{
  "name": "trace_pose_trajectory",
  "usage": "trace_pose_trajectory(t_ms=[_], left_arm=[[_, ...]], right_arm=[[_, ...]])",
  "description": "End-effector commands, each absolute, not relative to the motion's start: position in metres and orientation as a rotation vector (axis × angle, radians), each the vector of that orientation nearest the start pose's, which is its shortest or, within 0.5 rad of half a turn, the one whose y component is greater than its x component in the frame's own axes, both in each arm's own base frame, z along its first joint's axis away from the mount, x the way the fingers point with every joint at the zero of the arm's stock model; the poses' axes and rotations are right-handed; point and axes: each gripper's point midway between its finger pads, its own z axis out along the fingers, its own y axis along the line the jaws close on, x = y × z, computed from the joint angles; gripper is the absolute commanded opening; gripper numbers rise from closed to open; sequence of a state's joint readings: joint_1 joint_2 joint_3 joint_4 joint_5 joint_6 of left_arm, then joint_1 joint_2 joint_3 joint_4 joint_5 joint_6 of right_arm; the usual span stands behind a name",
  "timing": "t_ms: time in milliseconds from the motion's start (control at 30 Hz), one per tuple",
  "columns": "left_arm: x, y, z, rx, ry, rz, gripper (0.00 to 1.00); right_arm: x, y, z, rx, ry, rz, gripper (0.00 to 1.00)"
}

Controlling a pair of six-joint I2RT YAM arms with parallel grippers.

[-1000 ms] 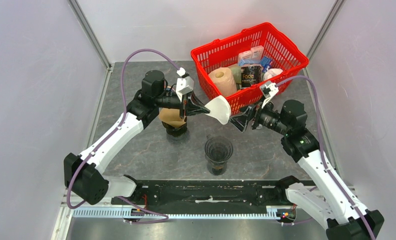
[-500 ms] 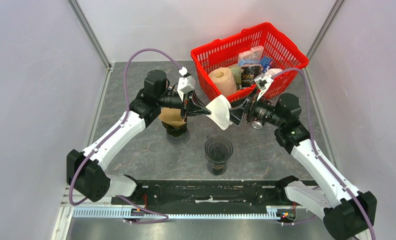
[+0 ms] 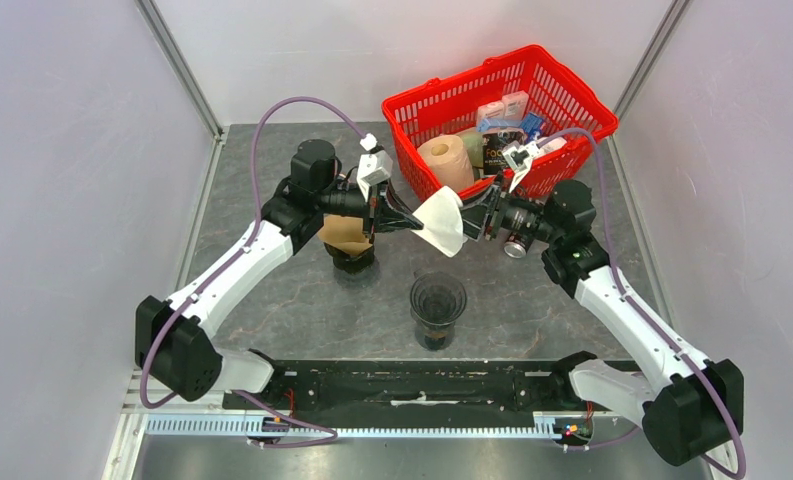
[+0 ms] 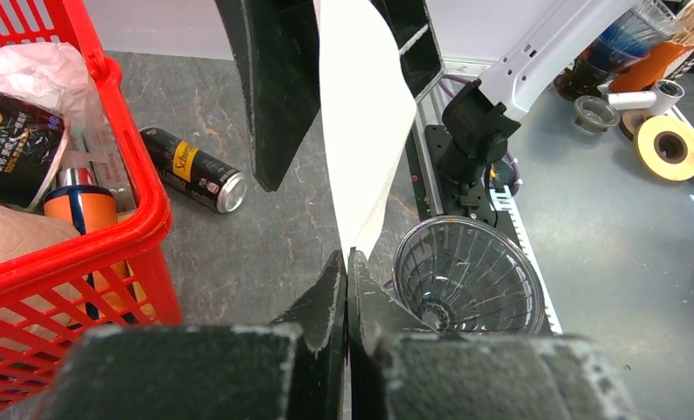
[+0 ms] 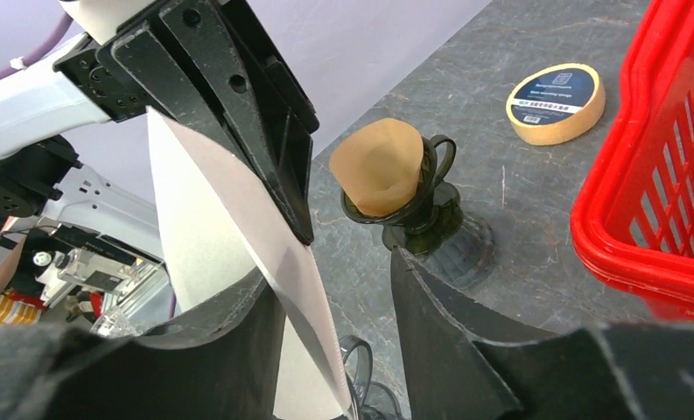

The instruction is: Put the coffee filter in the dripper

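Note:
My left gripper (image 3: pixel 415 222) is shut on the pointed end of a white paper coffee filter (image 3: pixel 440 222) and holds it in the air above and behind the clear glass dripper (image 3: pixel 438 300). In the left wrist view the jaws (image 4: pixel 347 262) pinch the filter (image 4: pixel 365 131), with the dripper (image 4: pixel 466 276) below right. My right gripper (image 3: pixel 469 214) is open, its fingers on either side of the filter's far edge. In the right wrist view the filter (image 5: pixel 229 236) passes between the spread fingers (image 5: pixel 439 324), close to the left one.
A second dark dripper with a brown filter (image 3: pixel 347 240) stands under the left arm. A red basket (image 3: pixel 572 95) of goods is at the back right. A black can (image 3: pixel 515 245) lies beside it. A tape roll (image 5: pixel 555 101) lies at the back.
My right gripper has moved left and up to the filter, and its open fingers now straddle the filter's edge. The left gripper has held the filter nearly still.

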State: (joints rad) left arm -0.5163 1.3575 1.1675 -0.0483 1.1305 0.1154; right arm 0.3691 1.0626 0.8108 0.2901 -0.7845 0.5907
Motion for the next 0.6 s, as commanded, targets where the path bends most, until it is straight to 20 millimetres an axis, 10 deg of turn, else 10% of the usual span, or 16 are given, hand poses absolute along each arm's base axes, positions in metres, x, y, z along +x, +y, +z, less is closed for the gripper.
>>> trace_pose_trajectory(t_ms=[0,567], left_arm=[[0.23,-0.314,0.323,1.309,1.269,-1.319,0.02],[0.245,-0.317,0.327,1.192,1.361,-1.303,0.11]], right_arm=[[0.245,0.249,0.353,-0.562,1.51,1.343,0.49],[0.229,0.249,0.363,-0.614,1.493,1.383,0.0]])
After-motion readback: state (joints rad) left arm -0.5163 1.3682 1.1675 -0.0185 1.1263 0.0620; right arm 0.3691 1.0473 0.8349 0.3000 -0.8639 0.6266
